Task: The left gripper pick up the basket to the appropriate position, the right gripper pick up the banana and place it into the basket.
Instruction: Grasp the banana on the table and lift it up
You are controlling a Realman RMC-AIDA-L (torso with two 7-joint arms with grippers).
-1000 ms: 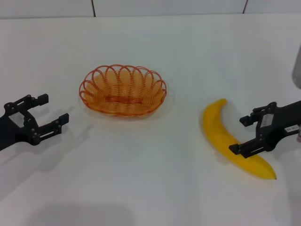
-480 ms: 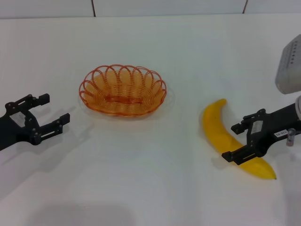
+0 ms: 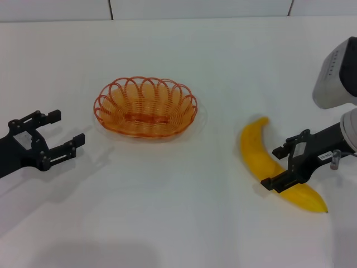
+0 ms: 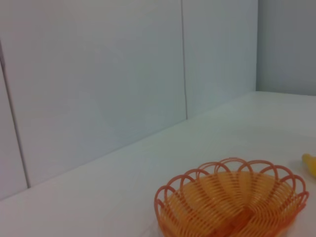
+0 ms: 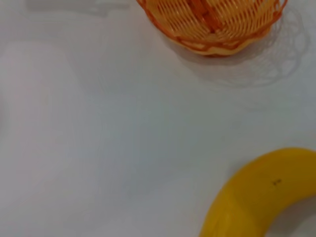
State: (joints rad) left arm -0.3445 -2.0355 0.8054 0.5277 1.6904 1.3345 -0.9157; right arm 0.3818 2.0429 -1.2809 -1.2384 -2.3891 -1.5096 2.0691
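Note:
The orange wire basket (image 3: 145, 106) stands on the white table left of centre; it also shows in the left wrist view (image 4: 232, 202) and the right wrist view (image 5: 212, 22). The yellow banana (image 3: 270, 162) lies on the table to its right, seen too in the right wrist view (image 5: 256, 197). My right gripper (image 3: 280, 166) is open, its two fingers straddling the banana's lower half from the right. My left gripper (image 3: 64, 134) is open and empty at the table's left, a hand's width from the basket.
The white table (image 3: 184, 223) ends at a tiled wall at the back (image 3: 167, 8). The right arm's white-grey housing (image 3: 337, 75) hangs over the table's right edge.
My right gripper has moved left and slightly down over the banana, and its housing has come into view. The left gripper, basket and banana have barely moved.

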